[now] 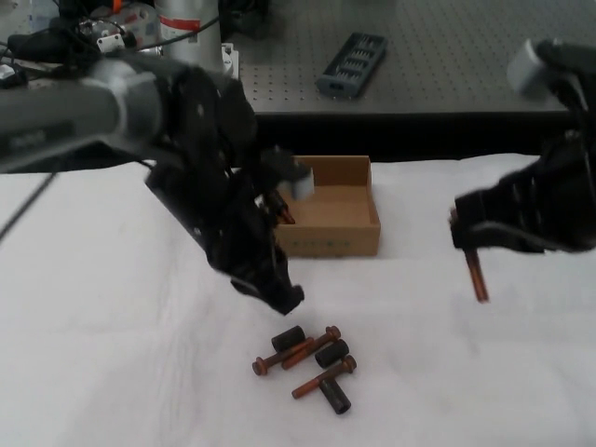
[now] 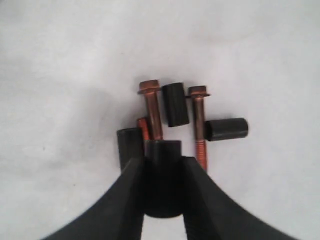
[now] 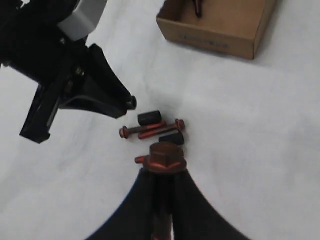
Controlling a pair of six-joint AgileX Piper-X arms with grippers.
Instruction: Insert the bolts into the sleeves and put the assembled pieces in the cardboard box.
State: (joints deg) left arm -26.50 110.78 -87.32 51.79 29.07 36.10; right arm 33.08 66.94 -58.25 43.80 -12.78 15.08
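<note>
Two tools, and each has a part in it. In the high view my left tool (image 1: 284, 296) hangs just above the pile (image 1: 307, 361) of loose bolts and sleeves on the white worktop (image 1: 112, 372). My right tool (image 1: 468, 244) is well off to the side, pinched on a bolt (image 1: 477, 275) that hangs shank-down. The cardboard box (image 1: 345, 237) sits just beyond the left tool, its near corner covered by that arm. To join the parts well, I judge I should bring the two tools together in the air and line the shank up with the bore before pushing. I should press slowly so neither part twists in its grip.

In the left wrist view the fingers (image 2: 200, 190) are closed on a black sleeve (image 2: 162, 185). Just past its end lie three bolts and three sleeves, heaped and touching. I can't see the held sleeve's bore.

In the right wrist view the right tool's fingers (image 3: 192, 200) clamp the bolt under its six-sided head, and the shank shows between them. A reddish piece (image 3: 198, 7) lies in the box, cut off at the edge, and I can't tell whether it is assembled.
</note>
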